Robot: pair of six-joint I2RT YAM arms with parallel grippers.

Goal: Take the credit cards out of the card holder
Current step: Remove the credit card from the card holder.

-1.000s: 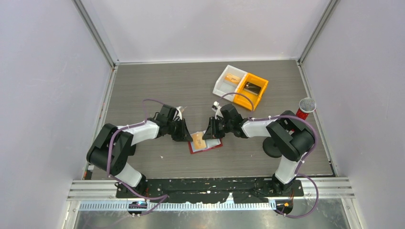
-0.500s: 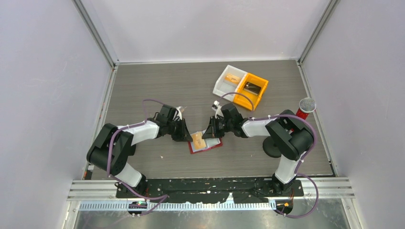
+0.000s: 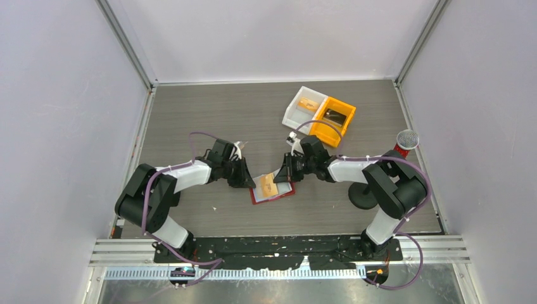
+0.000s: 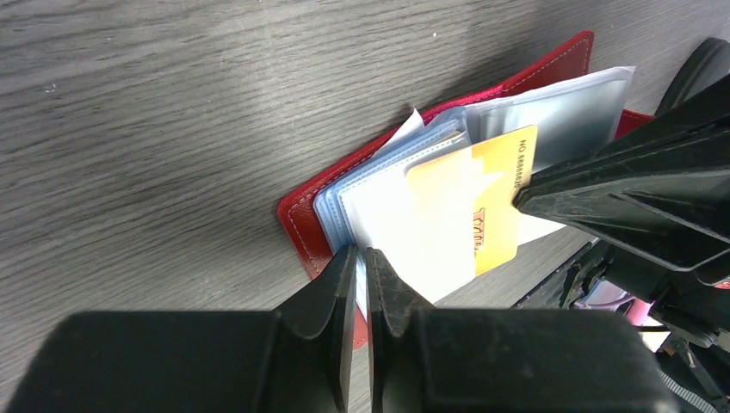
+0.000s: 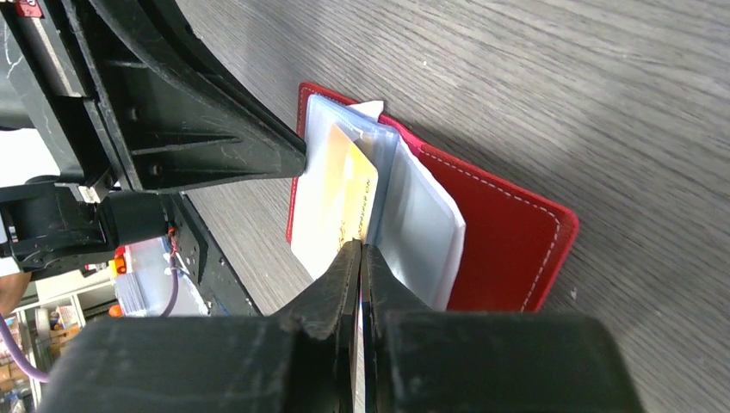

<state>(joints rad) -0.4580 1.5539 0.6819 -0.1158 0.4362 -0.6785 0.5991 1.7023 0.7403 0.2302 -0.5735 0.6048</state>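
**Both pincers gripping at the open card holder**

The card holder (image 3: 273,196) is lying open on the table (image 3: 209,114), directly between the two pincers, its red cover facing down and its clear sleeves fanning upward; the left pincer (image 4: 361,258) is pressing its jaws together on the edge of one clear sleeve (image 4: 405,232), with the red cover showing just beyond its tips; the right pincer (image 5: 360,254) is facing it from the opposite side, its jaws shut tight on the edge of an orange-yellow credit card (image 5: 351,194); that card is sitting partway out of its sleeve, its bare end at the right pincer's tips and its covered end reaching toward the left pincer; the two pincers are standing near each other but apart, with only the fanned sleeves and the card between them

A white bin (image 3: 291,114) and an orange bin (image 3: 347,120) are sitting side by side and touching, well beyond the right pincer toward the far side of the table; a second card (image 3: 308,103), orange-tan, is lying inside the white bin; something dark is lying in the orange bin, too small to tell what; a red stick with a grey mesh head (image 3: 406,140) is standing well off to the right pincer's right, past the arm's elbow
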